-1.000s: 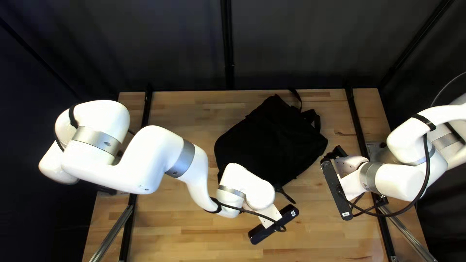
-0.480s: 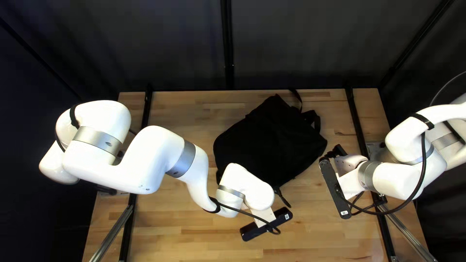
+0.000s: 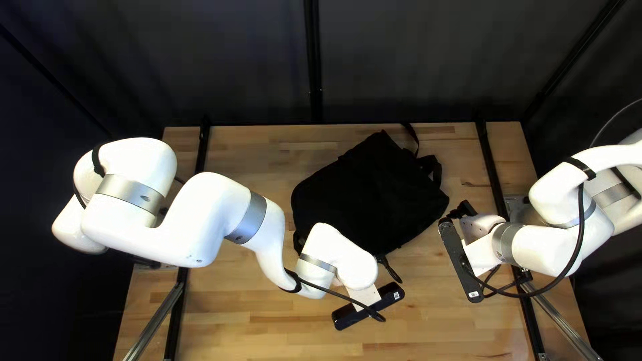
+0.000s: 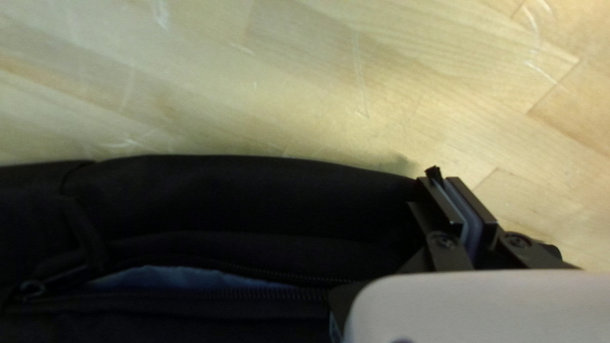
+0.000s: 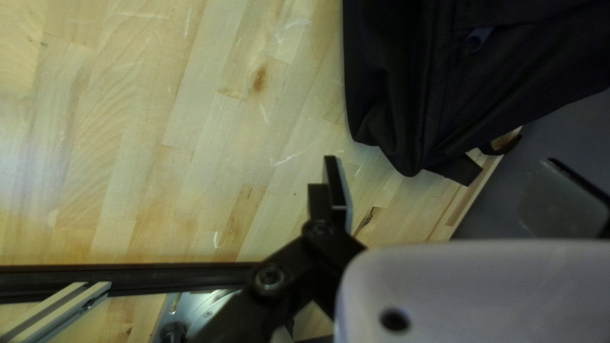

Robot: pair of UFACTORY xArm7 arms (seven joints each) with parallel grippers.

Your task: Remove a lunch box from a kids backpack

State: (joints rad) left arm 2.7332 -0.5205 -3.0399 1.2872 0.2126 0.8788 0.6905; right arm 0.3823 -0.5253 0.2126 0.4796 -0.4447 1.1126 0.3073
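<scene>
In the top left view, my left gripper (image 3: pixel 368 306) is at the backpack's near edge, its fingertips hidden. My right gripper (image 3: pixel 463 210) stands just right of the black backpack (image 3: pixel 374 190), which lies flat. The left wrist view has the left gripper (image 4: pixel 440 180) closed on a bit of black cloth at the rim of the backpack (image 4: pixel 241 190). Beside it a zipper gapes, with blue material (image 4: pixel 184 277) inside; whether this is the lunch box, I cannot tell. Wide apart, the fingers of the right gripper (image 5: pixel 452 192) hold nothing, near the backpack's corner (image 5: pixel 406 114).
Wooden table (image 3: pixel 267 334) surrounds the backpack. A strap (image 3: pixel 410 137) and a handle loop (image 3: pixel 431 164) stick out at its far right. Black rails (image 3: pixel 495 180) cross the table near both sides, and a dark curtain (image 3: pixel 234 60) hangs behind.
The left gripper's mount has swung a little to the left, and the backpack has slid slightly left. My right arm has barely moved.
</scene>
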